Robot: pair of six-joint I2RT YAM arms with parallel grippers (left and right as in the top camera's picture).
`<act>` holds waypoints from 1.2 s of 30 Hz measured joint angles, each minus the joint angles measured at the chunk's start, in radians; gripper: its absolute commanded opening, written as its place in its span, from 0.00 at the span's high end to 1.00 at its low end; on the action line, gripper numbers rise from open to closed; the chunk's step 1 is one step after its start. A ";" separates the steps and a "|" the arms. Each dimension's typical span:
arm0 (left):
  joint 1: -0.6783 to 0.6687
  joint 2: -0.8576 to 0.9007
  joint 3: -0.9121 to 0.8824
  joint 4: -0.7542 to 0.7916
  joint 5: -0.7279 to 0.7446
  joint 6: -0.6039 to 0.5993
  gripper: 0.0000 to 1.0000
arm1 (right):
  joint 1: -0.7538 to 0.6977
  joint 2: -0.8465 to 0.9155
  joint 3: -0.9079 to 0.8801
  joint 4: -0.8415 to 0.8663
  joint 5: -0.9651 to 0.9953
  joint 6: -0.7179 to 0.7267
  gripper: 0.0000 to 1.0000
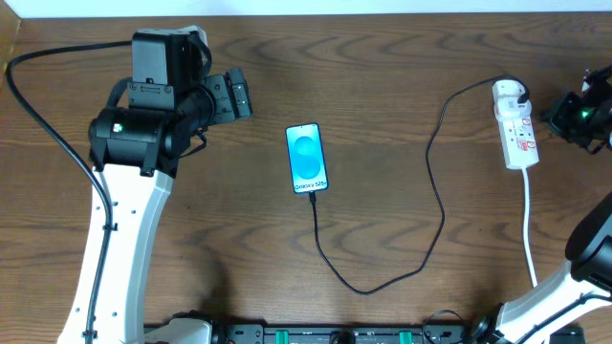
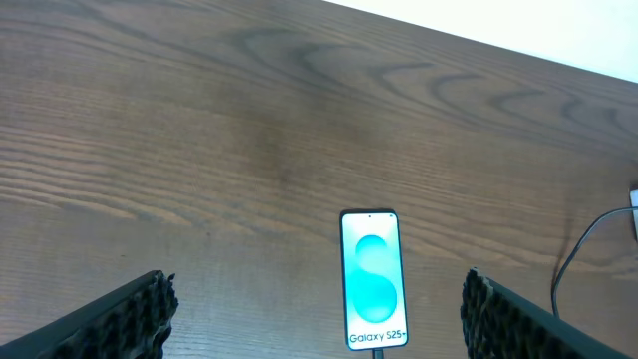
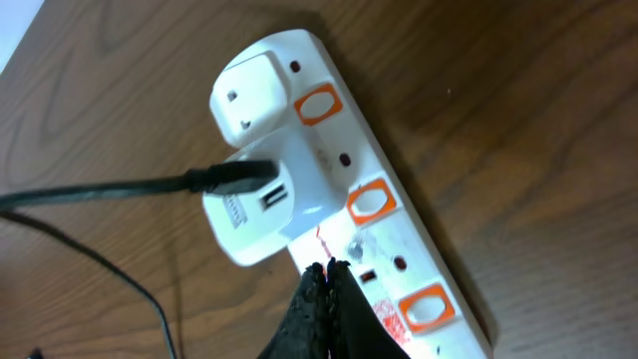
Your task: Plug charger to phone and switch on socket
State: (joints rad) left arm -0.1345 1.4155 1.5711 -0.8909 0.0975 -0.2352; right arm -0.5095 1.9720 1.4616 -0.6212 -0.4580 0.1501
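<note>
Black fingertips of my right pincer (image 3: pixel 325 284) fill the bottom of the right wrist view, pressed together with no gap, their point over the white face of the narrow white power strip (image 3: pixel 394 214) between two of its orange-red rocker switches (image 3: pixel 367 202); I cannot tell whether they touch it. Just beside them a white adapter block (image 3: pixel 261 204) sits in the strip, with the thin black charger cable (image 1: pixel 435 191) plugged into its side. From overhead, that cable loops down across the brown wooden desk (image 1: pixel 382 76) and back up to meet the lower edge of the slim black-rimmed phone (image 1: pixel 307 159), which lies flat mid-desk, light blue screen up. My left pincer (image 1: pixel 239 96) hangs spread wide and holding nothing, well left of the phone.
</note>
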 measured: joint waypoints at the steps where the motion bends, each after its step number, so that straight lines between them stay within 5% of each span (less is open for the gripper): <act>1: 0.000 0.000 0.000 0.000 0.000 0.000 0.07 | 0.000 0.010 0.000 0.006 0.000 0.000 0.99; 36: 0.000 0.000 0.000 0.000 0.000 0.000 0.07 | 0.004 0.162 0.003 0.142 -0.003 0.028 0.99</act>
State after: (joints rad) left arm -0.1345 1.4155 1.5711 -0.8909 0.0978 -0.2356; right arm -0.5053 2.1338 1.4643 -0.4797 -0.4606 0.1780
